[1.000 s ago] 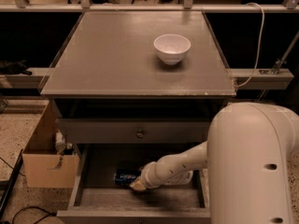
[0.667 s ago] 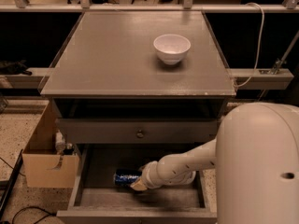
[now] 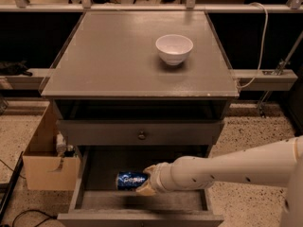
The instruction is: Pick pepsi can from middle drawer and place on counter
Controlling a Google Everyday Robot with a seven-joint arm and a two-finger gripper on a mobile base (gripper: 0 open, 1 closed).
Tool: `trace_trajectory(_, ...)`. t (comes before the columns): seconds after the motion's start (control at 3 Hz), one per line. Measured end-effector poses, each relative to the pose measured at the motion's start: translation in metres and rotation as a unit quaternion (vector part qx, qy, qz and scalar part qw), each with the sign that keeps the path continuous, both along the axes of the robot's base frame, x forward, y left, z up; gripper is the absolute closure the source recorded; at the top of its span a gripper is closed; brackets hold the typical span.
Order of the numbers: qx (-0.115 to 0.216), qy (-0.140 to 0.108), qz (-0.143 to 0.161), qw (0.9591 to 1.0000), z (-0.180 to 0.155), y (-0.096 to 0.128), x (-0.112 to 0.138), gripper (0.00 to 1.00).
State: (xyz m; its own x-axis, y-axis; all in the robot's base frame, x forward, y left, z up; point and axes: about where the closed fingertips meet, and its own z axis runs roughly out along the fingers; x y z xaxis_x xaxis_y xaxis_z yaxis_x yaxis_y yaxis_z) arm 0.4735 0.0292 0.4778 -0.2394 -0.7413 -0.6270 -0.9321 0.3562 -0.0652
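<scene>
Pepsi can [image 3: 130, 179]: blue with white lettering. Gripper [image 3: 147, 184], at the can's right end inside the middle drawer [image 3: 102, 167]: tan, on a cream-white arm [image 3: 227, 167] dotted with small dark spots. Drawer and counter [image 3: 118, 56]: plain matte grey. Bowl [image 3: 174, 48]: white. Box [image 3: 42, 169]: brown cardboard. Floor [image 3: 255, 136]: speckled beige.

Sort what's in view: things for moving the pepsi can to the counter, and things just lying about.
For the job: small blue metal pepsi can, on its side; open shallow grey wooden middle drawer holding it; flat matte grey counter; gripper, in the drawer at the can's end.
Lying about: round white bowl on the counter; open brown cardboard box beside the drawer.
</scene>
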Motion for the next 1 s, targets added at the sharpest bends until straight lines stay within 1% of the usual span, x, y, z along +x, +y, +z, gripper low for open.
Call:
trace_trajectory(0.33, 0.002, -0.040, 0.009, 0.9992, 0.080, -0.035, -0.002, 1.00)
trace_trajectory(0.67, 0.006, -0.073, -0.001, 0.9973, 0.155, -0.075, 0.023, 1.00)
trace_trajectory(1.0, 0.002, -0.089, -0.015, 0.9959, 0.233, -0.111, 0.044, 1.00)
